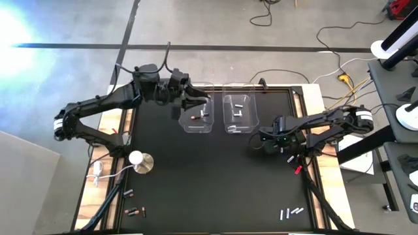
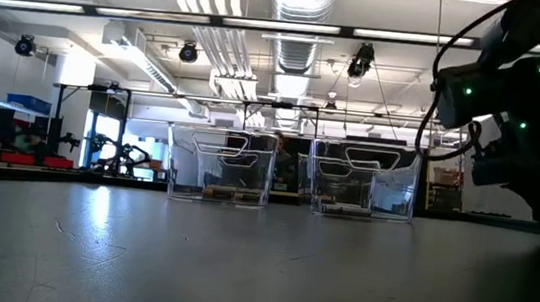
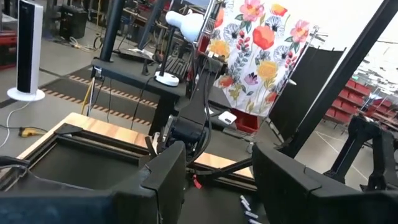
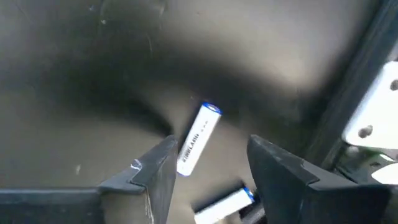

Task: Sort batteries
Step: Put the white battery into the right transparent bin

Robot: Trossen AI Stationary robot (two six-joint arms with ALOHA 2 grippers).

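Note:
Two clear bins stand at the table's far middle: the left bin holds a dark battery, the right bin holds silvery ones. My left gripper hovers open over the left bin, empty in the left wrist view. My right gripper is low at the table's right side, open. A silvery-white battery lies flat on the mat between its fingers, and a second one lies close by. Loose batteries also lie at the near left and near right.
A white round-based knob stands on the left of the mat. A small red object lies by the right arm. The table's wooden frame borders the black mat. The low view shows both bins with bare mat in front.

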